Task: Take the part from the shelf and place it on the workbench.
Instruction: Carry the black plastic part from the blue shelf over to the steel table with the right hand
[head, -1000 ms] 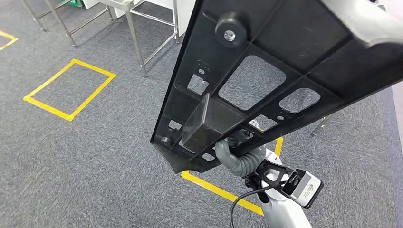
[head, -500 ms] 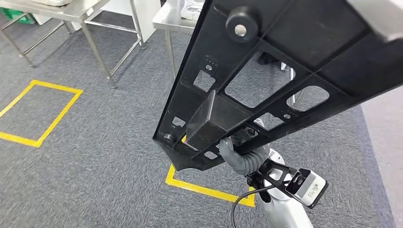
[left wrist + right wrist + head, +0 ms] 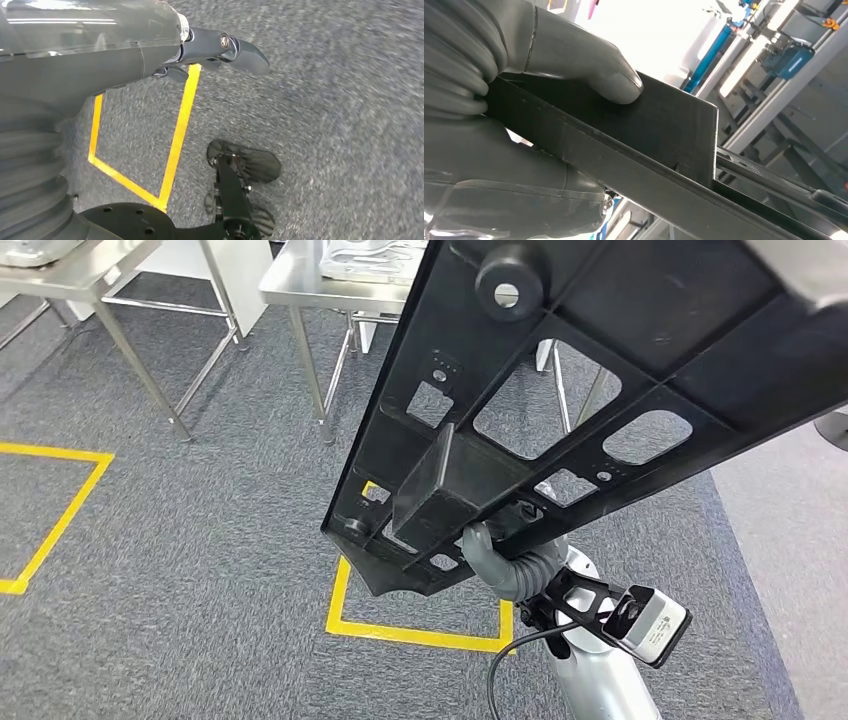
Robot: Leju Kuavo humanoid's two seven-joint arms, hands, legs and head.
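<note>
Our view turned since earlier: steel tables (image 3: 330, 280) are nearer. We see the right hand (image 3: 524, 75) grasping the black part (image 3: 560, 390); left hand (image 3: 150, 50) holds nothing.

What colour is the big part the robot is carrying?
The part is black, clearest in the head view.

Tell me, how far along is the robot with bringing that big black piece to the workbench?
The pick-up looks done: the right hand grips the black part, carried in the air above the grey carpet. In hand is the carrying; steel tables stand ahead, beyond a yellow floor marking. Left: setting the part down. The left hand hangs with nothing in it.
</note>
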